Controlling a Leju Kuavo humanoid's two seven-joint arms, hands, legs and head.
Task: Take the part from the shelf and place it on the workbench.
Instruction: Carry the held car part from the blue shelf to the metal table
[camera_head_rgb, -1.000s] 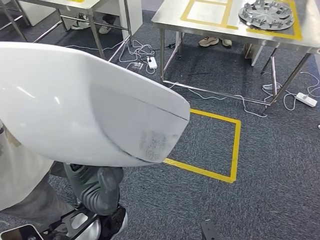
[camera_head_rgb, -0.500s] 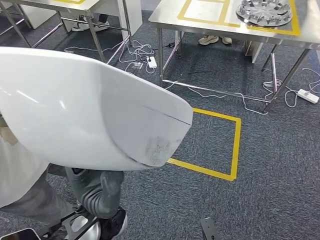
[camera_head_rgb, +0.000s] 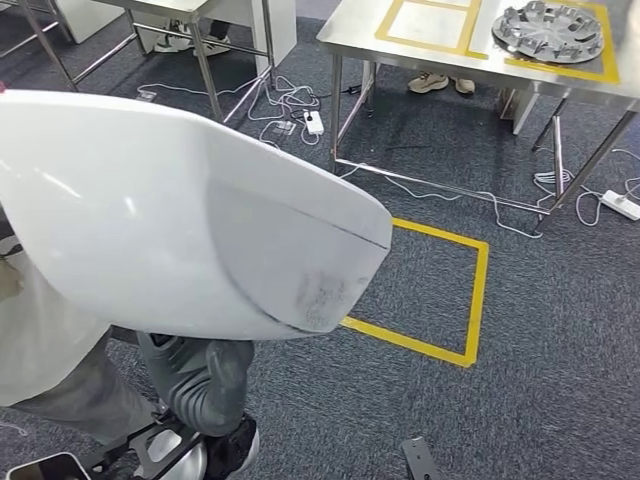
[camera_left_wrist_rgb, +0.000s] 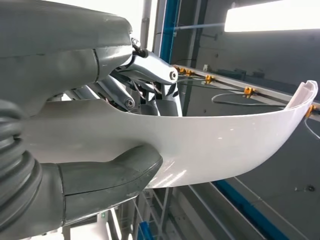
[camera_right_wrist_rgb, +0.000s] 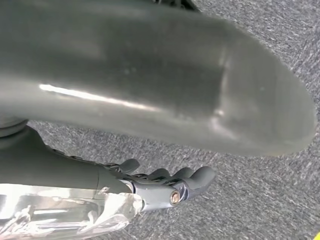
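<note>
The part (camera_head_rgb: 173, 215) is a large, smooth white curved shell with a scuffed grey patch near its tip, and it takes up the left half of the head view. My left hand (camera_head_rgb: 200, 385) grips it from below, thumb up against its underside. In the left wrist view the thumb (camera_left_wrist_rgb: 109, 175) and the fingers (camera_left_wrist_rgb: 151, 65) clamp the white part (camera_left_wrist_rgb: 226, 140) between them. My right hand (camera_right_wrist_rgb: 166, 185) hangs over the carpet with nothing in it, its fingers stretched out. The steel workbench (camera_head_rgb: 355, 30) with yellow taped squares stands far ahead on the right.
A grey round metal casting (camera_head_rgb: 547, 30) lies on the workbench. A yellow taped square (camera_head_rgb: 475, 300) marks the carpet before it. Cables and power strips (camera_head_rgb: 313, 122) lie under the tables. Someone's shoes (camera_head_rgb: 438, 83) show behind the bench. A person in light clothes (camera_head_rgb: 38, 350) is close on my left.
The whole picture has shifted a little, so the camera moved; the benches now sit slightly further right. The part stays in my left hand's grip as before.
</note>
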